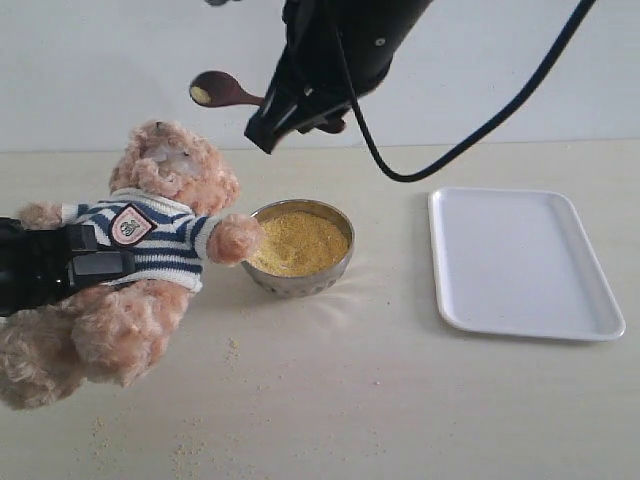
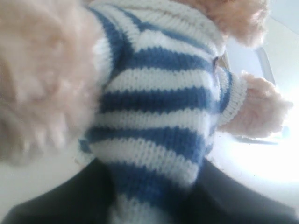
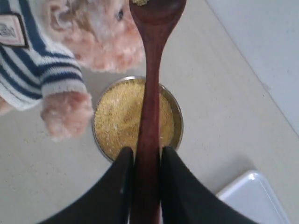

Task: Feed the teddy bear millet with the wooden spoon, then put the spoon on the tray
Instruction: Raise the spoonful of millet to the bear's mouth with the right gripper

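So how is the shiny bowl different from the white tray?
The bowl is round, shiny metal and full of yellow millet; the tray is rectangular, white and bare. The bowl is smaller and deeper; the tray is wider and nearly flat. Both rest on the table.

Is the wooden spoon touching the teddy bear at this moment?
Apart. The exterior view shows bare wall between the wooden spoon and the teddy bear.
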Action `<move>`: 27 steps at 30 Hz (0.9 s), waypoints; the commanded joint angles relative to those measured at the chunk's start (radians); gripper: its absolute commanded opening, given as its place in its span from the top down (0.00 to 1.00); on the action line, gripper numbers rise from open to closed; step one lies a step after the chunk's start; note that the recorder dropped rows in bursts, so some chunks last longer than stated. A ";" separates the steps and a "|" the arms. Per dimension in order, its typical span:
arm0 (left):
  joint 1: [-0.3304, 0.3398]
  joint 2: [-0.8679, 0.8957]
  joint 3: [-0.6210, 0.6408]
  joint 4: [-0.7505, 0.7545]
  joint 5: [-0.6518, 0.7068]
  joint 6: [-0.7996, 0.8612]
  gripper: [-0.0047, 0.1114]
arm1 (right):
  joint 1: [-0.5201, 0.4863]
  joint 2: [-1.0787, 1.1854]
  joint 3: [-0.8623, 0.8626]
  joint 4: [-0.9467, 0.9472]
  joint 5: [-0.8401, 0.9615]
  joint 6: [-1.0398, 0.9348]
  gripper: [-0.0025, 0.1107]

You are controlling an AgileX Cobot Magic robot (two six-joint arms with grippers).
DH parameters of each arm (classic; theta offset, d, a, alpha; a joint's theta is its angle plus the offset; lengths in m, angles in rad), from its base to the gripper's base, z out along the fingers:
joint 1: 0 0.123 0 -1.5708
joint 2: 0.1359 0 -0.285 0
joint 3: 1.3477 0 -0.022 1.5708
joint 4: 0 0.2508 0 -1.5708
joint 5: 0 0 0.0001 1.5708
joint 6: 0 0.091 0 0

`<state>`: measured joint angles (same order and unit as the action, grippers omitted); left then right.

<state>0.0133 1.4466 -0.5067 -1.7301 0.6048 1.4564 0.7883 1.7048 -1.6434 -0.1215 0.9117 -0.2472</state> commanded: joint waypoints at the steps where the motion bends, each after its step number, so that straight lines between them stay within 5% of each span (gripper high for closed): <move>1: 0.002 -0.009 -0.005 -0.014 0.025 0.006 0.92 | -0.001 -0.008 -0.025 0.093 -0.048 -0.057 0.98; 12: 0.002 -0.009 -0.005 -0.014 0.041 0.006 0.92 | 0.025 0.043 -0.025 0.150 -0.008 -0.293 0.98; 27: 0.002 -0.009 -0.005 -0.014 0.068 0.006 0.92 | 0.170 0.074 -0.025 -0.364 -0.019 -0.214 0.98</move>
<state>0.0133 1.4466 -0.5067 -1.7301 0.6455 1.4582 0.9372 1.7754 -1.6612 -0.4109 0.9015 -0.4812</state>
